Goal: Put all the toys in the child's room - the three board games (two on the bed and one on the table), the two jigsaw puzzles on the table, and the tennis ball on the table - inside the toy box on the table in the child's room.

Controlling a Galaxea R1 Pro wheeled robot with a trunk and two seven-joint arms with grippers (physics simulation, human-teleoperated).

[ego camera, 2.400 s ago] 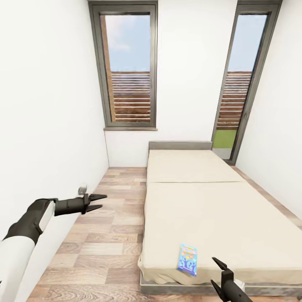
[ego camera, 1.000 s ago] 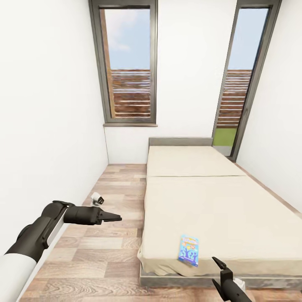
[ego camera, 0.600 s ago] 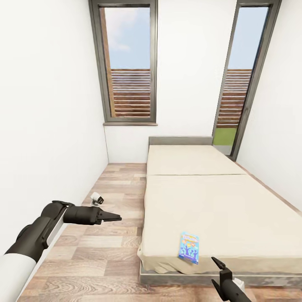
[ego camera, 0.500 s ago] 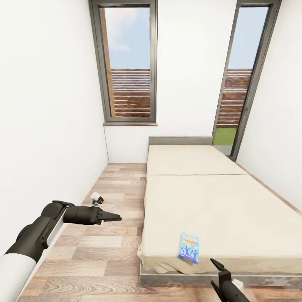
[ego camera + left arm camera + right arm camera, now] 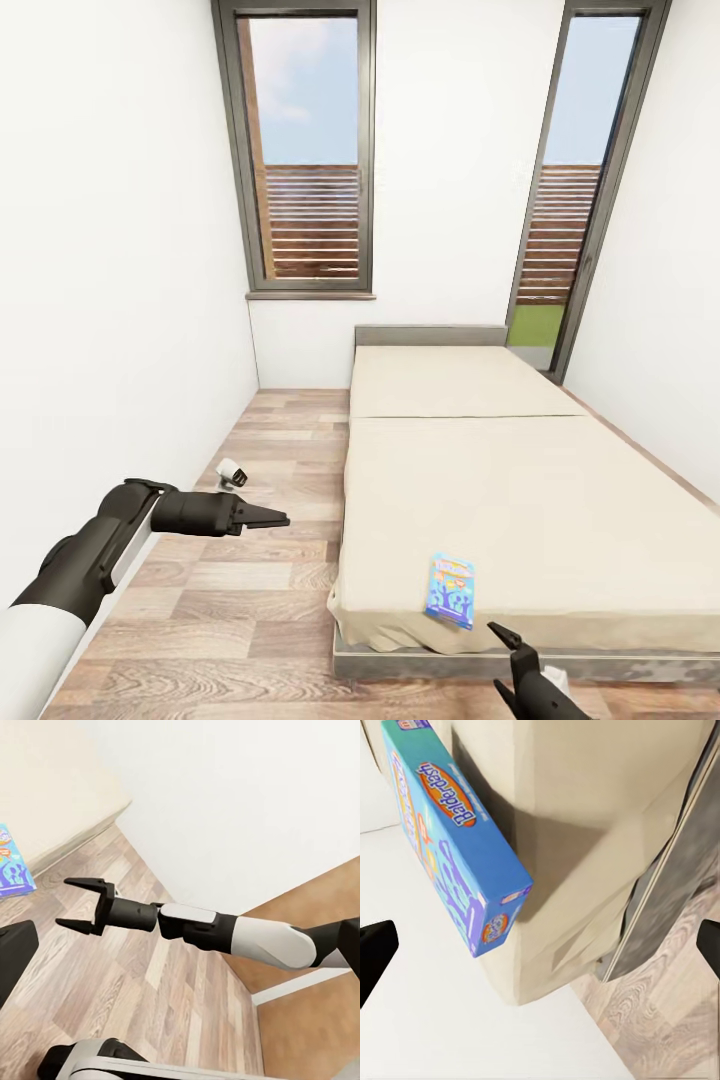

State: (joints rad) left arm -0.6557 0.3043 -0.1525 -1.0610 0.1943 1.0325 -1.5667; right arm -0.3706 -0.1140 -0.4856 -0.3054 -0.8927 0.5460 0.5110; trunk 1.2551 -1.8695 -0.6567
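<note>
One of the board games, a small blue box [image 5: 450, 590], lies flat near the foot edge of the beige bed [image 5: 520, 480]. My right gripper [image 5: 503, 658] stands open just below and to the right of it, off the bed's edge. The right wrist view has the blue box [image 5: 457, 847] close ahead on the mattress corner, between the spread fingertips [image 5: 375, 952]. My left gripper [image 5: 272, 519] hangs over the wood floor to the left of the bed, open. In the left wrist view I see the right gripper [image 5: 79, 902] and the blue box [image 5: 11, 866].
A white wall runs close along the left. A small white device [image 5: 232, 472] sits on my left wrist. Two tall grey-framed windows [image 5: 305, 150] stand behind the grey headboard [image 5: 430, 335]. A strip of wood floor [image 5: 270, 440] lies between wall and bed.
My right gripper has crept left toward the blue box. Since the earliest frame the left arm swung lower and rightward; over the last second it has held still.
</note>
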